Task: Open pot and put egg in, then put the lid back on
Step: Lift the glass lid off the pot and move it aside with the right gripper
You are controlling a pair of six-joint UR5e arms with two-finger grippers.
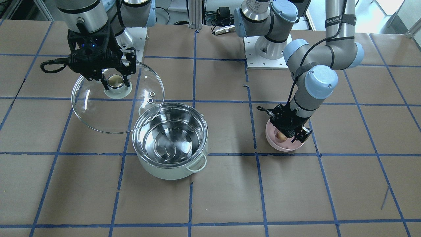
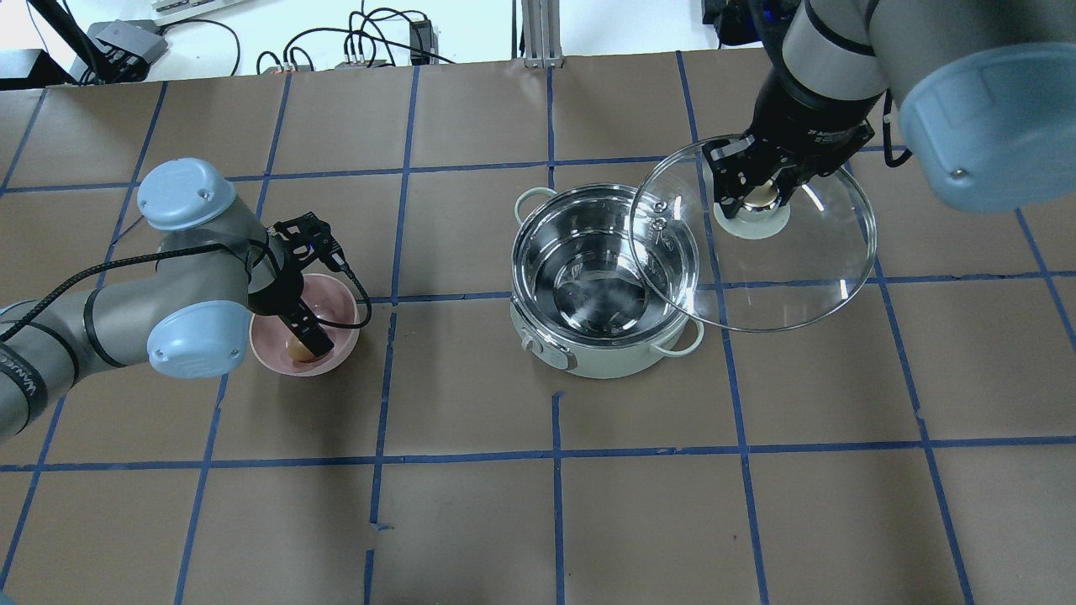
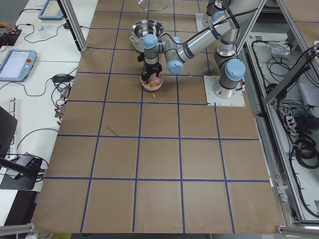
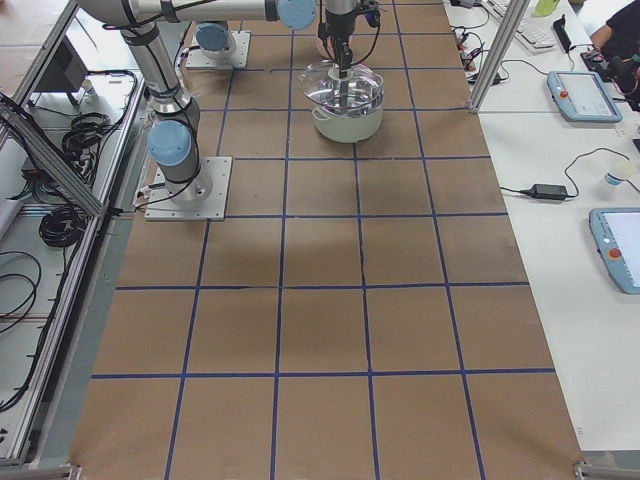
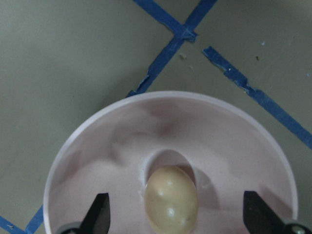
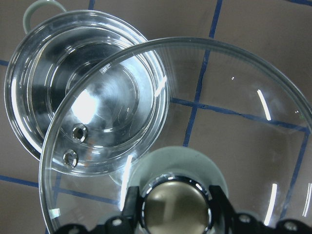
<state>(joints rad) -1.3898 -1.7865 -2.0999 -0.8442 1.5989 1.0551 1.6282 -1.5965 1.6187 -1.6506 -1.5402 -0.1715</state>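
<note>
We see the right jaws clamped on the knob of the lid, held up beside the open pot on the desk. The left jaws stand wide, either side of the egg without touching, down in the pink bowl.

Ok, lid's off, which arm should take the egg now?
Left. The left gripper, open, straddles the egg in the pink bowl; the right gripper is shut on the lid, held off the open pot.
</note>
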